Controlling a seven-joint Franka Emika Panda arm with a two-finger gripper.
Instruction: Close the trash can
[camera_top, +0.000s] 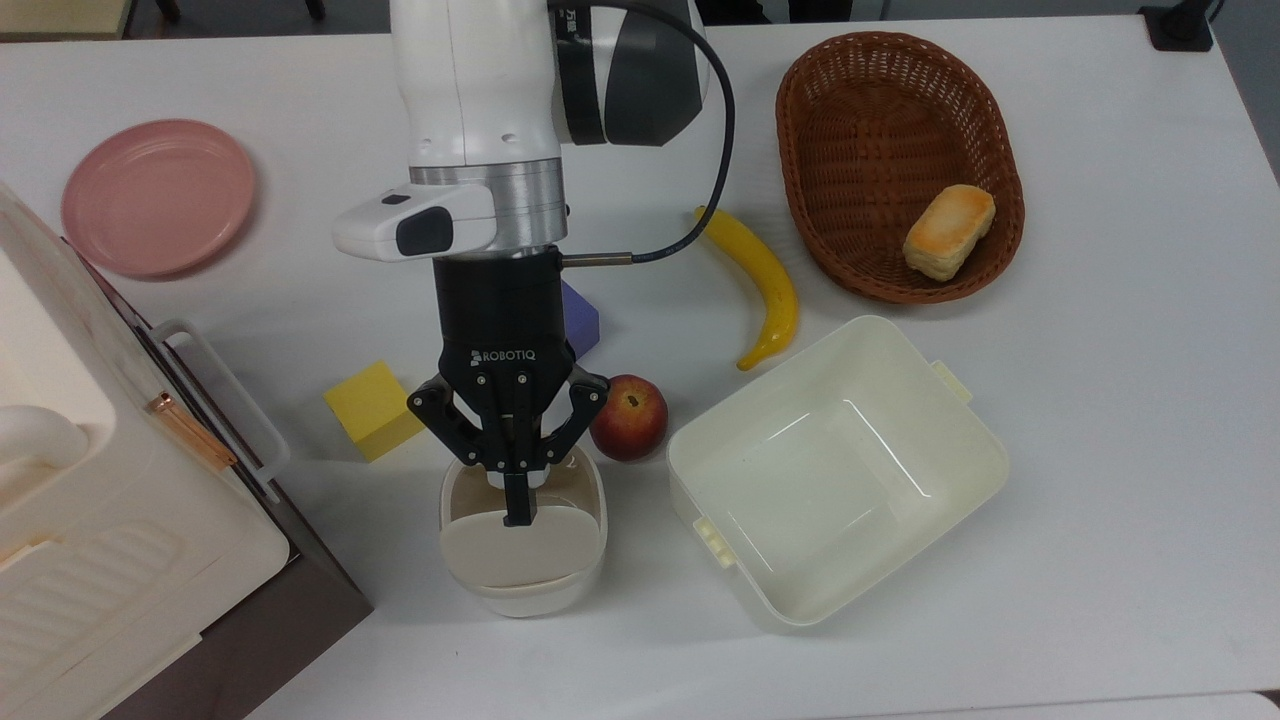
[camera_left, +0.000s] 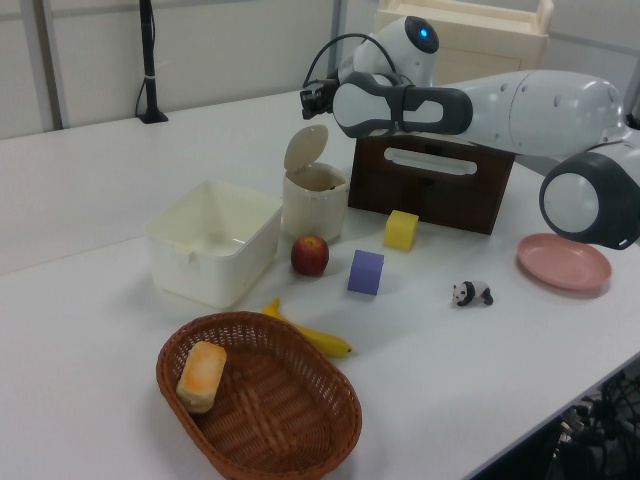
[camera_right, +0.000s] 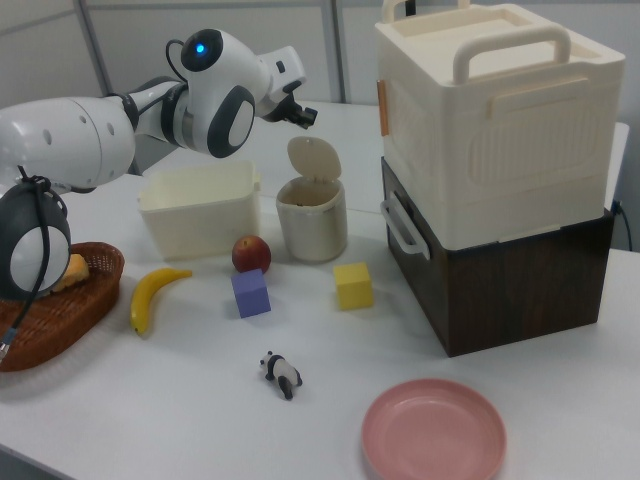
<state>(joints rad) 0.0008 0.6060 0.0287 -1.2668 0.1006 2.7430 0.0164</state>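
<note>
Panda (camera_right: 283, 373), a small toy, stands near the front in the right view, with the pink plate (camera_right: 434, 431) beside it on the white table (camera_right: 150, 410). Further back come the purple cube (camera_right: 250, 292) and the yellow cube (camera_right: 353, 285), then the apple (camera_right: 251, 253).

Behind the apple is the trash can (camera_right: 311, 218), between the lidless tub (camera_right: 197, 208) and the large stacked appliance (camera_right: 495, 165). Its lid (camera_right: 313, 157) stands up on the hinge, nearly upright, so the can is not closed.

The gripper (camera_top: 516, 498) hangs above the can's opening in the top view, with the fingertips drawn together into one narrow point and holding nothing. I think this narrow shape is chosen to push, not to grasp: the tip is near the top edge of the lid, on the side away from the hinge, from where a push downward could fold the lid shut.
</note>
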